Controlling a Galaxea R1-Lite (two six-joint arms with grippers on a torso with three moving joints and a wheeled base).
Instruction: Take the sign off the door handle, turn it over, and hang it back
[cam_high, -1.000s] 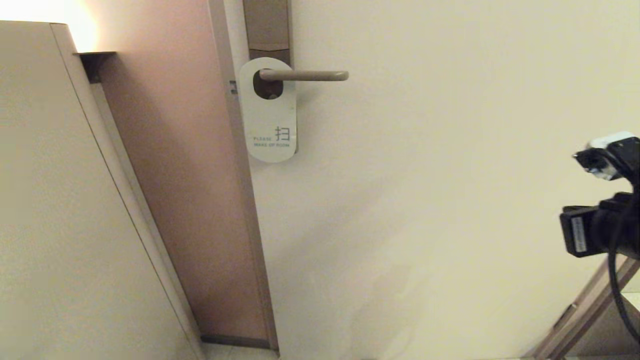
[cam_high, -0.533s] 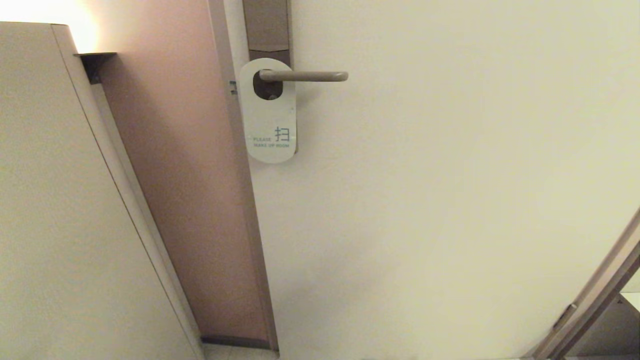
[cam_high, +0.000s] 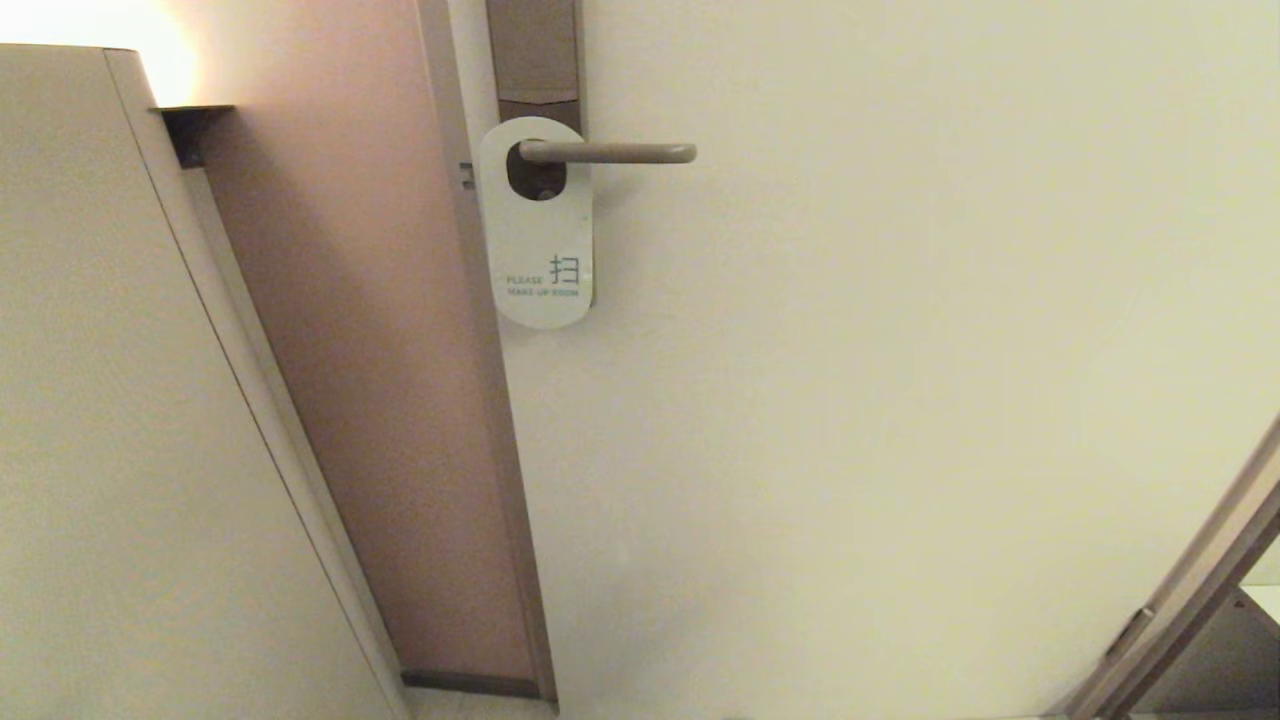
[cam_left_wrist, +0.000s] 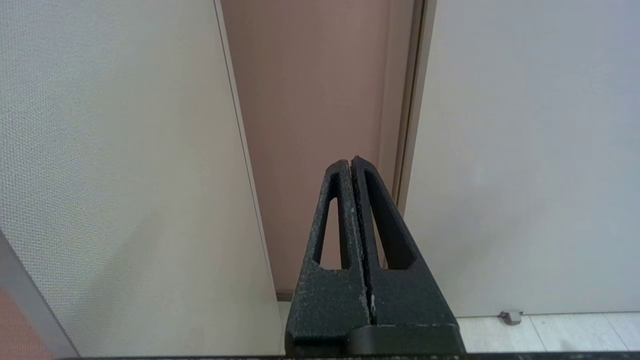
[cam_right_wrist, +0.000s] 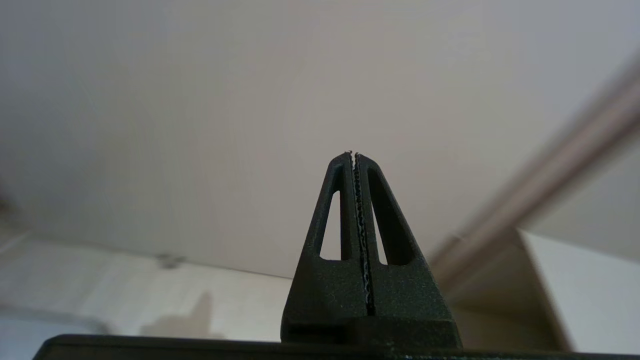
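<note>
The sign (cam_high: 537, 240) hangs on the door handle (cam_high: 606, 152) in the head view, white side out with blue text near its lower end. The lever passes through its oval hole and points right from the brown-grey backplate (cam_high: 533, 50). Neither arm shows in the head view. My left gripper (cam_left_wrist: 350, 161) is shut and empty, low down facing the pink wall strip beside the door. My right gripper (cam_right_wrist: 353, 154) is shut and empty, low down facing the door's lower part. Neither wrist view shows the sign or the handle.
The cream door (cam_high: 900, 350) fills the middle and right. A pink-brown wall strip (cam_high: 370, 400) and a beige panel (cam_high: 110, 400) stand to the left. A slanted frame edge (cam_high: 1190, 590) shows at the lower right. A small door stop (cam_left_wrist: 510, 316) sits on the floor.
The right arm, in view at the right edge one second ago, has dropped out of the head view. The sign and the handle have not moved.
</note>
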